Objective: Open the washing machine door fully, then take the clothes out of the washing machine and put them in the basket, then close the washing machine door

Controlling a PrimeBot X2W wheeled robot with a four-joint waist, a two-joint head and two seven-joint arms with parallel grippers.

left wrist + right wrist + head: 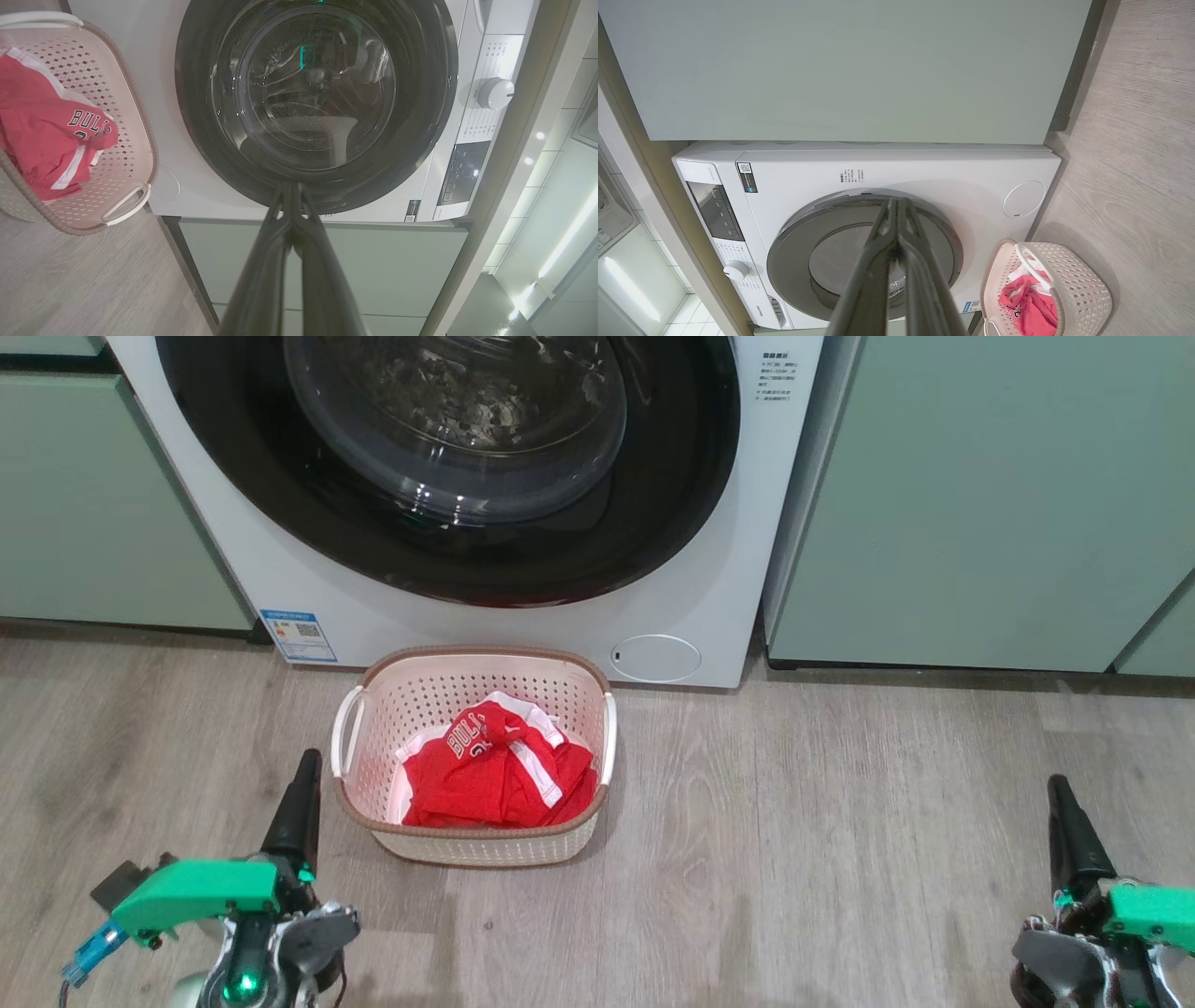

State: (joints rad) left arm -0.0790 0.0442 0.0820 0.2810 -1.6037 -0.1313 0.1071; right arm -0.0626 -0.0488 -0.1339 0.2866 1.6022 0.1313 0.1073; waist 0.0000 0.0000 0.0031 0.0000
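Observation:
The white washing machine (280, 560) stands straight ahead, its round black-rimmed door (448, 457) lying flat against its front, closed. On the floor before it sits the cream basket (471, 845) with the red jerseys (499, 775) piled inside, "BULLS" lettering showing. My left gripper (301, 782) is shut and empty, low at the left beside the basket's left handle. Far to the right my right gripper (1060, 798) is shut too, holding nothing. In the left wrist view the shut fingers (292, 191) point at the door (317, 93); the right wrist view shows the door (822, 261) and basket (1083, 284).
Pale green cabinets (980, 495) flank the washer on both sides (84, 504). Grey wood-look floor (794, 859) spreads around the basket. A small round hatch (655, 658) and a blue label sticker (299, 635) mark the washer's lower front.

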